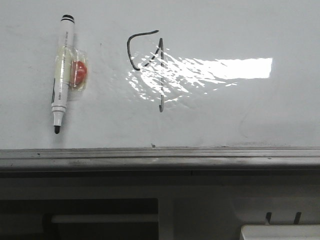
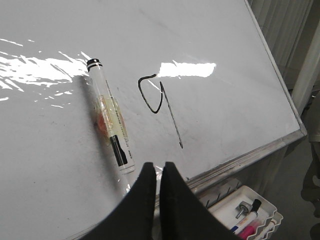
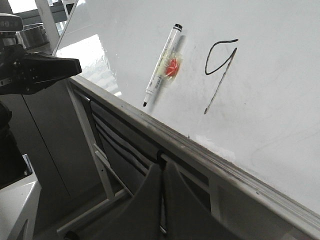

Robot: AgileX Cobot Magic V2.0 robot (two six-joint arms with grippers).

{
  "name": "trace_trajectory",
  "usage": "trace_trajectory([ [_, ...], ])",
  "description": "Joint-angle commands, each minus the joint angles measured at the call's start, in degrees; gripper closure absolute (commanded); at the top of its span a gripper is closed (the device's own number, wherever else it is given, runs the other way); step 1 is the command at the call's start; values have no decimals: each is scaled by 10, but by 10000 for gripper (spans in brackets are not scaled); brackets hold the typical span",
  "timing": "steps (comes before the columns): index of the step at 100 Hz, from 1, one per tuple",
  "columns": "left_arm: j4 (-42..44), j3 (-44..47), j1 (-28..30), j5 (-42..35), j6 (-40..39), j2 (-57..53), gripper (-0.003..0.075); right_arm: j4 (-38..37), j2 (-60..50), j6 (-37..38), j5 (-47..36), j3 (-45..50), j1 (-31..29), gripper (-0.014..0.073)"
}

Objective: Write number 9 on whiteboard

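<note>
A drawn number 9 [image 1: 150,65] marked the whiteboard [image 1: 240,115] beside a stuck marker [image 1: 62,75]; both pincers, left pincer [image 2: 160,172] and right pincer [image 3: 162,172], were closed, empty.

Both grippers are drawn together and hold nothing. The left gripper [image 2: 160,172] has its two dark fingers [image 2: 142,195] nearly touching at the tips. The right gripper [image 3: 163,172] looks the same, its fingers [image 3: 182,200] pressed close with only a thin slit between.

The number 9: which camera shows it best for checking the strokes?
The right wrist view: the number 9 is glare-free and complete on the whiteboard. In the front view, glare washes over its stem. The left wrist view shows it whole but smaller.
</note>
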Motion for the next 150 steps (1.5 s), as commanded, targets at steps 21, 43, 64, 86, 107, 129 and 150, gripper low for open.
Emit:
trace_trajectory([
  [21,-14,23,29,-6,-1,-72,740,1,4,-4,-48,-14,0,663],
  [43,-13,23,123,28,-1,-114,740,1,4,-4,-48,-14,0,663],
  [64,-6,23,228,107,-1,-161,740,1,4,-4,-48,-14,0,663],
  [86,48,23,322,142,-1,-191,740,1,4,-4,-48,-14,0,663],
  [107,73,23,413,174,-1,-191,740,1,4,-4,-48,-14,0,663],
  [129,92,23,460,230,-1,-192,740,1,4,-4,-48,-14,0,663],
  [150,101,24,466,310,-1,-192,740,1,4,-4,-48,-14,0,663],
])
